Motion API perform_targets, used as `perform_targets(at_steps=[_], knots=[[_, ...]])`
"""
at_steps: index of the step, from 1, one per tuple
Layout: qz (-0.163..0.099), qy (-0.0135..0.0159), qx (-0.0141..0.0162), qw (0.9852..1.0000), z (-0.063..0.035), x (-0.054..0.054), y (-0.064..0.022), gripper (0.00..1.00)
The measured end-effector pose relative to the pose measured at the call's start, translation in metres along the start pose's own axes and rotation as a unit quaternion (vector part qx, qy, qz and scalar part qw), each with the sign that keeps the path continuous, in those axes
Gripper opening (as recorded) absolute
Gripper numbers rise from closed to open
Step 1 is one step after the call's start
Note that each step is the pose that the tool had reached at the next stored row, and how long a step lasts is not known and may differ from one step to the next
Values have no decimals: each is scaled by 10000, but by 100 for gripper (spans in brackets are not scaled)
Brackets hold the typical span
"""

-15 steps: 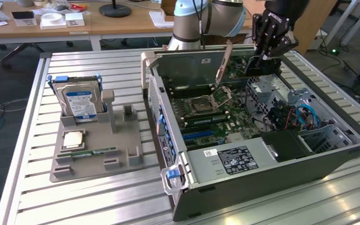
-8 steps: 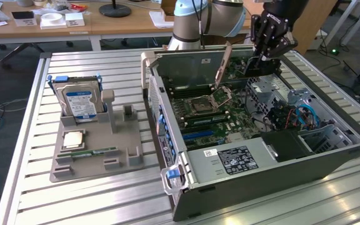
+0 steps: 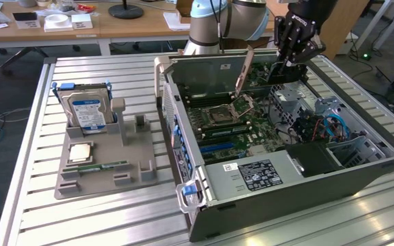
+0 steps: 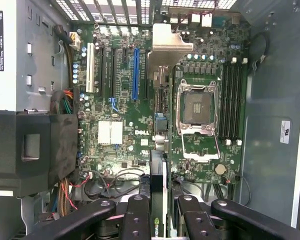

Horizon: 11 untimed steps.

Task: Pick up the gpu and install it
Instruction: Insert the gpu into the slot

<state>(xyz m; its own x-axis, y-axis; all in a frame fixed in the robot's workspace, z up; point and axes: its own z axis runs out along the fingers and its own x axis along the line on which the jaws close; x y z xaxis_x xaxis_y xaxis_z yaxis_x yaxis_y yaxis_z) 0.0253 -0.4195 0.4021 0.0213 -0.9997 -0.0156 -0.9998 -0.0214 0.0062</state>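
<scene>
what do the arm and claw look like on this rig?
The arm has silver-grey round sections with light-blue joint caps. The claw is all black, built from jointed link bars, with small white lettering on its body that reads ROBOTIQ. Its fingers are matte black bars with round pivot pins.
</scene>
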Motion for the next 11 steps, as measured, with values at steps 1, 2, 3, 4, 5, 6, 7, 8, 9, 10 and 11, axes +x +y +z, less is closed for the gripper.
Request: perform_targets(at_steps=[1, 2, 3, 4, 5, 6, 7, 8, 9, 10, 11], knots=[[0, 0, 0, 10000, 0, 0, 0, 26], [0, 0, 0, 10000, 0, 0, 0, 26], [0, 0, 0, 10000, 0, 0, 0, 26], [0, 0, 0, 10000, 0, 0, 0, 26], [0, 0, 0, 10000, 0, 0, 0, 26], [0, 0, 0, 10000, 0, 0, 2, 26], [2, 0, 0, 10000, 0, 0, 7, 26], [1, 0, 0, 10000, 1, 0, 13, 26], [0, -1, 0, 10000, 3, -1, 21, 26], [0, -1, 0, 10000, 6, -1, 33, 26], [0, -1, 0, 10000, 11, -1, 44, 26]])
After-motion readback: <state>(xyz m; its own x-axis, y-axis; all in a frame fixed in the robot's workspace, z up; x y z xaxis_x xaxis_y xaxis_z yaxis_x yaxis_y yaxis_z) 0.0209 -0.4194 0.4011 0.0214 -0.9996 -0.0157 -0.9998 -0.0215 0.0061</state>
